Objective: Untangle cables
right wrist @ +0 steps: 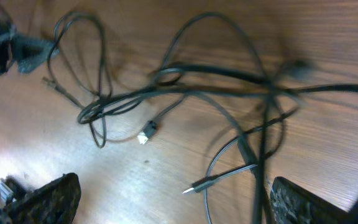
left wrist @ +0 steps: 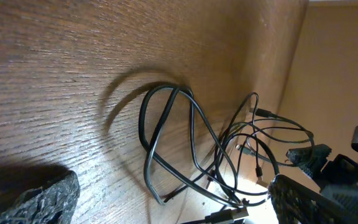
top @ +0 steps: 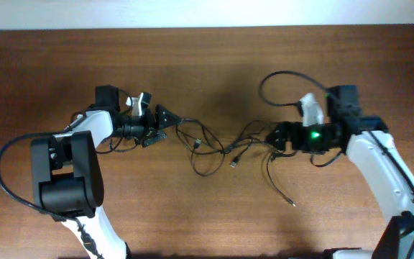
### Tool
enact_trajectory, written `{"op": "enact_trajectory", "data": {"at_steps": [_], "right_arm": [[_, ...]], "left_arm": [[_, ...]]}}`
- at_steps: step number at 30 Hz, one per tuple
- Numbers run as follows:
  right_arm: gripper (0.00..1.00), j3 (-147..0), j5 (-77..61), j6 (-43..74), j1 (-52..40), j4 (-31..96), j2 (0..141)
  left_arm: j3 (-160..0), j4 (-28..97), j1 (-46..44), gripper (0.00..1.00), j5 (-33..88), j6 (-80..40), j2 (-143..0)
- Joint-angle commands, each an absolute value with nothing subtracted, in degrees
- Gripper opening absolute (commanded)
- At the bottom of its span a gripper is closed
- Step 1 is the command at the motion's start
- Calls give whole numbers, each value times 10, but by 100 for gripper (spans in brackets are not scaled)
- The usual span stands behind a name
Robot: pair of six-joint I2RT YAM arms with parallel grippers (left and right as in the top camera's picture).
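The cables [top: 214, 144] are thin black wires, looped and crossing each other on the wooden table between my two arms. My left gripper [top: 165, 126] sits at their left end and my right gripper [top: 274, 136] at their right end. In the left wrist view the left gripper [left wrist: 173, 208] is open, with the cable loops [left wrist: 191, 143] lying on the wood just ahead and a plug end [left wrist: 229, 216] between the fingers. In the right wrist view the right gripper [right wrist: 173, 202] is open too. A plug tip [right wrist: 197, 183] lies between its fingers and one strand [right wrist: 263, 149] runs close to the right finger [right wrist: 300, 205].
One loose strand trails toward the front, ending at a plug [top: 291, 203]. Thicker black arm cables arc at the left [top: 2, 169] and back right [top: 279, 75]. The table's far edge [top: 207, 27] meets a white wall.
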State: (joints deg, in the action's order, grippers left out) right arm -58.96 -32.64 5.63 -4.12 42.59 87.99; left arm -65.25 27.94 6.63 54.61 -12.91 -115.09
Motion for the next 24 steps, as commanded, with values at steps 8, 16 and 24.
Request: {"op": "enact_trajectory", "data": {"at_steps": [8, 16, 24], "right_arm": [[86, -661, -97, 215, -157, 518, 917], [99, -788, -155, 275, -157, 608, 922], [19, -720, -219, 391, -195, 497, 961]], "left_arm": [[-655, 278, 67, 99, 536, -126, -1145], [-655, 276, 67, 99, 536, -126, -1145], [-655, 276, 67, 100, 536, -126, -1145]]}}
